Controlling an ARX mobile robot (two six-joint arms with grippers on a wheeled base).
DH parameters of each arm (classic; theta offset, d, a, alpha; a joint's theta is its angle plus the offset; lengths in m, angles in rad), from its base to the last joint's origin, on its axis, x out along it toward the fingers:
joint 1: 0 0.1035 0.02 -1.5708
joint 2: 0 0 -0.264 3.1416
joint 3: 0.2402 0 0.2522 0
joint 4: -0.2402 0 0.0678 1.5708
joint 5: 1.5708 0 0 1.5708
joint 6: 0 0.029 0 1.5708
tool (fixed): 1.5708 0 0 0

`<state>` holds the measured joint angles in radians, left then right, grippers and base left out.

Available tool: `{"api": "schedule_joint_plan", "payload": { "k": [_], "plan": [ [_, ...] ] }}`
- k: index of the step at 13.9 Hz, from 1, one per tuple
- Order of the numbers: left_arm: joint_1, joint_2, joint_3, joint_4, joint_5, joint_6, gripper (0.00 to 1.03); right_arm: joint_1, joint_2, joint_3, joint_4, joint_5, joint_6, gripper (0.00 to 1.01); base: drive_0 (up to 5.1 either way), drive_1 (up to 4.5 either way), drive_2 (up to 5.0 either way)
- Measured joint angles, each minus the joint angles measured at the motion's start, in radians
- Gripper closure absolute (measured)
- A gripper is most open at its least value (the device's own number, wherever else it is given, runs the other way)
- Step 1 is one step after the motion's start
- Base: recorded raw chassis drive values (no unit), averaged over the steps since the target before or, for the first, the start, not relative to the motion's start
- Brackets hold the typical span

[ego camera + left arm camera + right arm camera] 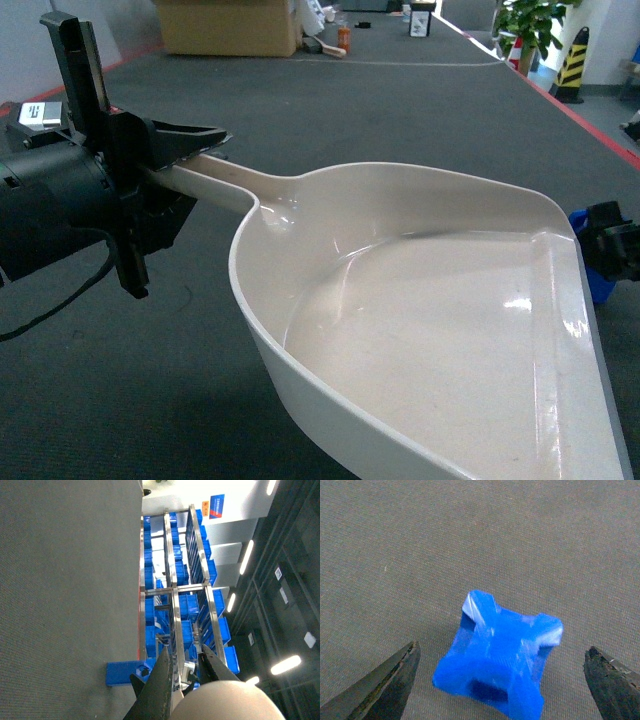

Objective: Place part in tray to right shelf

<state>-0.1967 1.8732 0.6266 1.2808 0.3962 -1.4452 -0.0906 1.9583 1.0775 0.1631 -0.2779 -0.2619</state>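
The cream tray [430, 300] fills the middle of the head view, its pan empty. My left gripper [185, 150] is shut on its long handle [215, 180] at the left. In the left wrist view the dark fingers [162, 680] clamp the rounded cream handle [225, 700]. The blue part [500, 660] lies on grey carpet between the wide-open fingers of my right gripper [500, 687], touching neither. In the head view the part [592, 275] peeks out past the tray's lip, beside the right gripper [612, 245]. The right shelf [172, 587] shows beyond the carpet's edge.
Blue crates [187, 610] fill the steel rack's lanes. The blue part [122, 672] sits on the carpet well short of the rack. In the head view a cardboard box [228, 25], a plant [530, 25] and a striped post [572, 62] stand far back.
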Motion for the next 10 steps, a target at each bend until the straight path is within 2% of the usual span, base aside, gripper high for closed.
{"api": "schedule_joint_plan", "payload": {
  "k": [1,4,5,7,8,9,10],
  "plan": [
    [0.0,0.0,0.0,0.0,0.0,0.0,0.9,0.022,0.029,0.018,0.025,0.019,0.01,0.08,0.0,0.0,0.0],
    [0.0,0.0,0.0,0.0,0.0,0.0,0.9,0.051,0.048,0.015,0.035,0.083,0.035,0.41,0.0,0.0,0.0],
    [0.0,0.0,0.0,0.0,0.0,0.0,0.9,0.05,0.027,-0.005,0.044,0.126,0.042,0.52,0.0,0.0,0.0],
    [0.0,0.0,0.0,0.0,0.0,-0.003,0.9,0.046,-0.106,-0.082,0.049,0.201,0.08,0.55,0.0,0.0,0.0],
    [0.0,0.0,0.0,0.0,0.0,-0.003,0.9,0.062,-0.229,-0.117,0.056,0.197,0.106,0.55,0.0,0.0,0.0],
    [0.0,0.0,0.0,0.0,0.0,-0.004,0.9,0.108,-0.364,-0.137,0.066,0.187,0.132,0.55,0.0,0.0,0.0],
    [0.0,0.0,0.0,0.0,0.0,-0.006,0.9,0.172,-0.466,-0.144,0.072,0.152,0.159,0.55,0.0,0.0,0.0]
  ]
}}
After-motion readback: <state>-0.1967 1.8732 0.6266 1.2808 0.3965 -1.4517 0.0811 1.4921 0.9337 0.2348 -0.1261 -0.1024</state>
